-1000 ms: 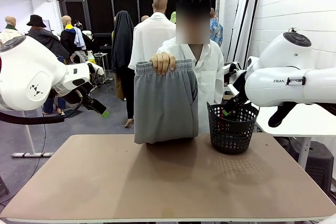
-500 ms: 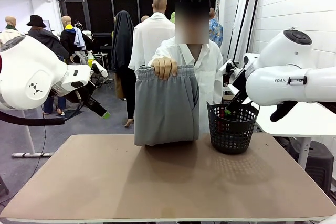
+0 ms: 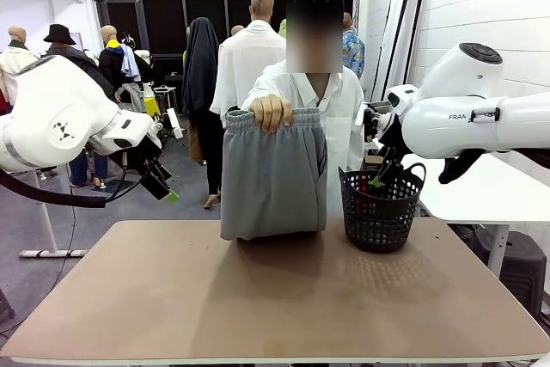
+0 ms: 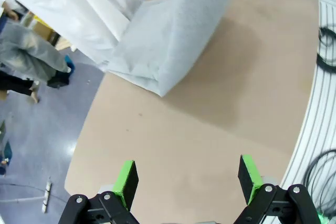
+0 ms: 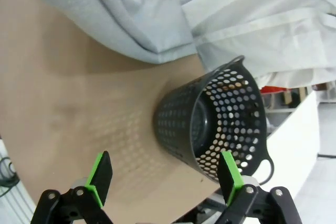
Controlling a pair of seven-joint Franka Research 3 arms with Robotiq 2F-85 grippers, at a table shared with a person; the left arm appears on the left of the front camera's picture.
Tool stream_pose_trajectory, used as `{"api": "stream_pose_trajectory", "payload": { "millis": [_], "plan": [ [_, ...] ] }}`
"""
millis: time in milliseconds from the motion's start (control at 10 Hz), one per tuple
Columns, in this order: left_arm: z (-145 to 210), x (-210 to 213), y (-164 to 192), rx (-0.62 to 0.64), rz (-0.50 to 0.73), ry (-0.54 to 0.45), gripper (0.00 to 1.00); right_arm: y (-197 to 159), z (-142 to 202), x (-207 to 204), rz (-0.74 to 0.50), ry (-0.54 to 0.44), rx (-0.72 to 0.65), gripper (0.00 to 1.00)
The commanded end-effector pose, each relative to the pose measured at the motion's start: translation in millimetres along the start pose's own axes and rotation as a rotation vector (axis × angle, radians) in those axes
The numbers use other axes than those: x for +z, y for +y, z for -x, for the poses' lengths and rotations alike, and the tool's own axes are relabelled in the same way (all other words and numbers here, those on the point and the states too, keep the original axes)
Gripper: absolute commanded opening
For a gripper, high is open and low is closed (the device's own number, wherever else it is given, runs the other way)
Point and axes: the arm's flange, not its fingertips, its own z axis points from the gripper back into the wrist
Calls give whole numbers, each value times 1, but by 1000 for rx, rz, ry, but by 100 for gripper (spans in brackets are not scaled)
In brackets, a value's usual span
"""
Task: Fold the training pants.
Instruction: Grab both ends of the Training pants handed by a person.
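The light grey training pants hang upright at the table's far edge, held by the waistband in the person's hand; their lower end rests on the tabletop. The same pants cross the top of the left wrist view, and the pants lie at the top of the right wrist view. My left gripper hovers off the table's left side, open and holding nothing; its green pads stand wide apart above the bare table. My right gripper hangs open above the black basket, its pads wide apart too.
A black perforated basket stands at the far right of the tan table; the basket looks to hold nothing. The person in a white shirt stands behind the pants. A white table sits to the right.
The person has lowered the pants slightly onto the table. My left gripper has shifted a little lower, and my right arm has stayed over the basket. Both stay open.
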Motion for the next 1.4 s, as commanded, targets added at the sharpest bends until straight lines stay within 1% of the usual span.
{"api": "stream_pose_trajectory", "payload": {
  "millis": [0, 100, 400, 500, 600, 700, 800, 1000, 1100, 1300],
  "plan": [
    [-9, 10, 6, -9, -76, 60, 100, -5, -2, 3, -43, 46, -32, 100],
    [0, 0, 0, 0, 0, 0, 100, 0, 0, 0, 0, 0, 0, 100],
    [0, 0, 0, 0, 0, 0, 100, 0, 0, 0, 0, 0, 0, 100],
    [-5, 3, 1, 4, -6, 15, 100, -1, -1, 1, -10, 18, 1, 100],
    [-10, -5, 7, -102, 66, 43, 100, -10, 2, -4, -2, 8, 46, 100],
    [-16, -10, 10, -175, 74, 34, 100, -16, 5, -7, 4, -38, 74, 100],
    [-19, -15, 19, -210, 81, 8, 100, -21, 7, -14, 8, -88, 114, 100],
    [-20, -27, 31, -294, 140, -27, 100, -28, 7, -29, 18, -144, 194, 100],
    [-23, -33, 34, -322, 151, -44, 100, -30, 6, -33, 10, -176, 220, 100],
    [-25, -43, 42, -342, 124, -100, 100, -37, 4, -46, -20, -251, 239, 100]
  ]
}}
